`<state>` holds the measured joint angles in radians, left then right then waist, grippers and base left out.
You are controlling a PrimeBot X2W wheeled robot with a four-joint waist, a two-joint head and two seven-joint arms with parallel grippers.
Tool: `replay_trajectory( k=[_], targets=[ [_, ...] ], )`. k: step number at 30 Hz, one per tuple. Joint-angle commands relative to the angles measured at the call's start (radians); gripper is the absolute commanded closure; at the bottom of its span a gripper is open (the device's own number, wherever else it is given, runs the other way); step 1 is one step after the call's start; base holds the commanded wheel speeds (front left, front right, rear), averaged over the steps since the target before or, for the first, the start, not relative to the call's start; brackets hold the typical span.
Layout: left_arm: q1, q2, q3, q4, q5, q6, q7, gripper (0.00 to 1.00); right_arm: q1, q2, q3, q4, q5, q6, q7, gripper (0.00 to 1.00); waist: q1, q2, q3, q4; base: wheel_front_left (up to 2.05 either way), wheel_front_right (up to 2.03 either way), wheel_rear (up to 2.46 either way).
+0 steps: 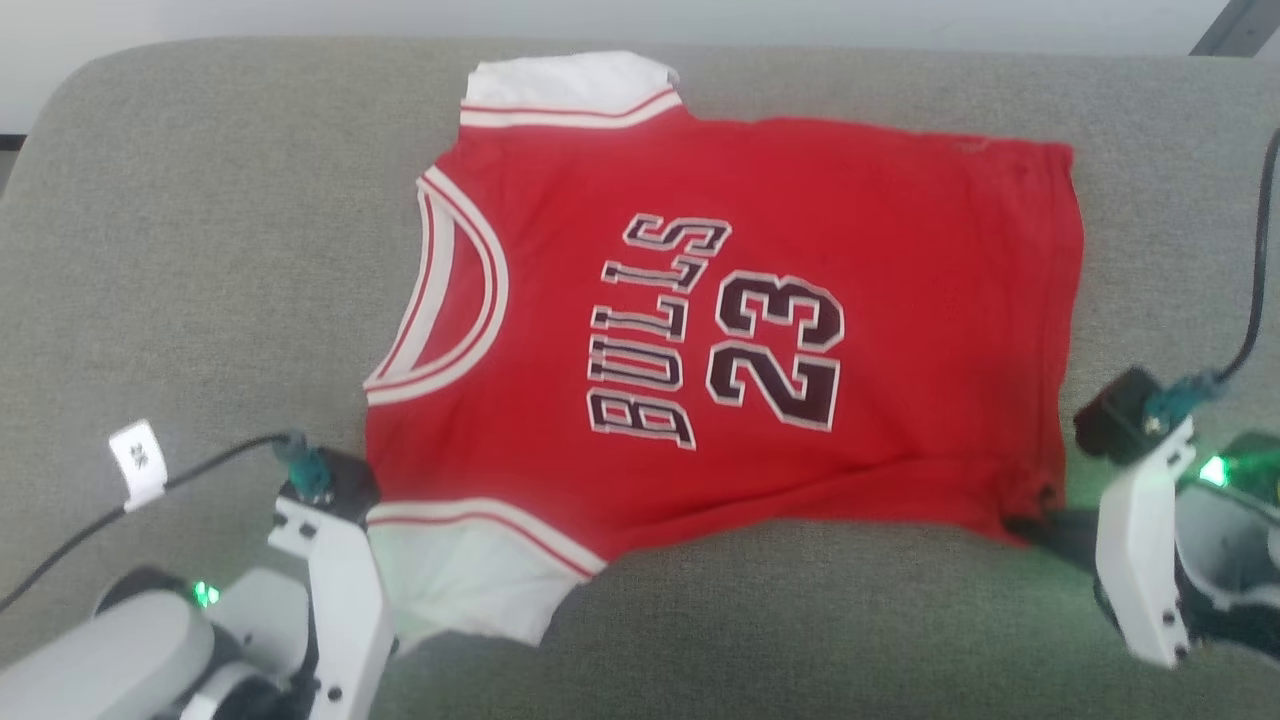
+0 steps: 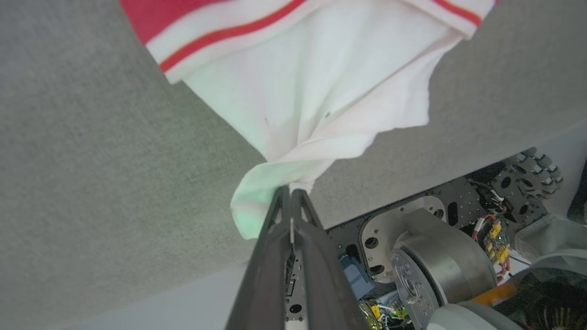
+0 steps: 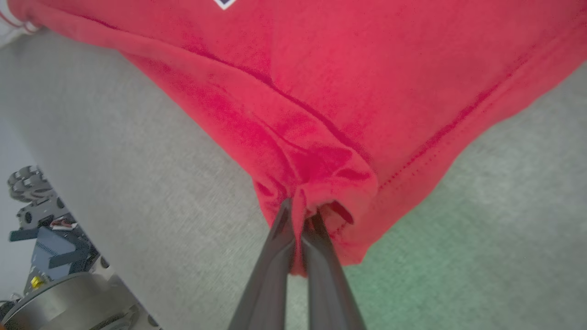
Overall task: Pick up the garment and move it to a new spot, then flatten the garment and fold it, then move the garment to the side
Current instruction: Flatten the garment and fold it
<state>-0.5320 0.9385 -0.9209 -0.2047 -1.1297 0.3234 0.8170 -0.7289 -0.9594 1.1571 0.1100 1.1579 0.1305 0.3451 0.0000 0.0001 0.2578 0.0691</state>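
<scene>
Left wrist view: left gripper (image 2: pixel 290 191) pinches the jersey (image 2: pixel 183 9) sleeve (image 2: pixel 316 91) right at its tips; right wrist view: right gripper (image 3: pixel 300 208) nips, I think, the hem (image 3: pixel 330 178).

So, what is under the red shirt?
The garment lies spread on a grey upholstered surface, which shows around it. Whether anything else lies beneath the cloth cannot be seen.

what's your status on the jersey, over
Left gripper shut on near white sleeve. Right gripper shut on red hem corner. Bulls jersey flat, lettering up, on grey cushion. Nothing on top of it.
</scene>
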Motion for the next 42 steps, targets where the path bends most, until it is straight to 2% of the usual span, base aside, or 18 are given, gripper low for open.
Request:
replay_trajectory(
  k=[1,4,8,13,17,21,23,28,29,32,36,42],
  targets=[
    [0.027,0.007,-0.002,-0.019,-0.021,0.019,0.007,1.00,0.021,-0.014,0.013,-0.030,0.012,0.000,0.000,1.00,0.0000,-0.0001,0.001,-0.001,0.00,0.00,0.00],
    [0.063,0.036,-0.013,-0.067,-0.025,0.058,0.019,1.00,0.049,-0.060,0.034,-0.076,0.035,0.000,0.001,1.00,0.0000,-0.0001,0.002,-0.002,0.00,0.00,0.00],
    [0.073,0.061,0.012,-0.120,-0.010,0.092,-0.015,1.00,0.069,-0.086,0.025,-0.090,0.048,0.000,-0.038,1.00,0.0000,-0.0001,0.002,-0.007,0.00,0.00,0.00],
    [0.006,0.088,0.056,-0.153,0.055,0.087,-0.070,1.00,0.060,-0.088,-0.013,-0.073,0.033,0.000,-0.080,1.00,0.0000,-0.0001,0.000,-0.023,0.00,0.00,0.00],
    [-0.083,0.079,0.083,-0.118,0.114,0.039,-0.099,1.00,0.040,-0.063,-0.061,-0.037,0.020,0.000,-0.103,1.00,0.0000,-0.0001,-0.002,-0.043,0.00,0.00,0.00],
    [-0.192,0.050,0.088,-0.048,0.176,-0.031,-0.103,1.00,0.022,-0.027,-0.125,0.034,0.004,0.000,-0.112,1.00,0.0000,-0.0001,0.001,-0.061,0.00,0.00,0.00],
    [-0.245,0.023,0.091,0.001,0.197,-0.058,-0.108,1.00,0.011,0.008,-0.152,0.068,-0.017,0.000,-0.115,1.00,0.0000,-0.0001,0.006,-0.072,0.00,0.00,0.00],
    [-0.375,-0.048,0.071,0.167,0.283,-0.163,-0.153,1.00,-0.030,0.109,-0.226,0.186,-0.079,0.000,-0.107,1.00,0.0000,-0.0001,0.030,-0.097,0.00,0.00,0.00],
    [-0.375,-0.048,0.071,0.167,0.283,-0.163,-0.153,1.00,-0.030,0.109,-0.226,0.186,-0.079,0.000,-0.107,1.00,0.0000,-0.0001,0.030,-0.097,0.00,0.00,0.00],
    [-0.434,-0.102,0.059,0.292,0.316,-0.225,-0.189,1.00,-0.054,0.178,-0.252,0.244,-0.122,0.000,-0.088,1.00,0.0000,-0.0001,0.049,-0.110,0.00,0.00,0.00],
    [-0.485,-0.171,0.036,0.452,0.328,-0.294,-0.223,1.00,-0.084,0.255,-0.273,0.310,-0.179,0.000,-0.066,1.00,0.0000,-0.0001,0.074,-0.123,0.00,0.00,0.00],
    [-0.512,-0.258,0.013,0.664,0.298,-0.361,-0.229,1.00,-0.117,0.337,-0.288,0.376,-0.228,0.000,-0.033,1.00,0.0000,-0.0001,0.105,-0.136,0.00,0.00,0.00]
  ],
)
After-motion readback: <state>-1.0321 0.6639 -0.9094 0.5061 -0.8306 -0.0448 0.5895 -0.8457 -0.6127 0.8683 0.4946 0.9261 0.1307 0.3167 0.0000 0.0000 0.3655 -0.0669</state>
